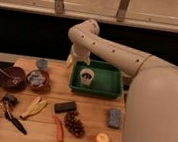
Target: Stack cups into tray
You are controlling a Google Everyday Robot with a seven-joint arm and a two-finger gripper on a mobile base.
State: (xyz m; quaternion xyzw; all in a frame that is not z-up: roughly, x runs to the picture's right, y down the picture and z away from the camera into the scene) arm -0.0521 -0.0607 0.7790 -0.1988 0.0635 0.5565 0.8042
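Across the right side, a bulky white robot arm point(117, 52), reaching in over the wooden table point(90, 122), elbow bent high at the back, wrist dropping straight down. At the table's back right, a green rectangular plastic tray point(112, 85), long side running left to right. Upright in its left half, mouth up, a white paper cup point(86, 77). Just above and behind-left of that cup, over the tray's back-left corner, the gripper point(76, 61); it is part open. Well left of the tray, upright on the table, a small grey-blue cup point(42, 63).
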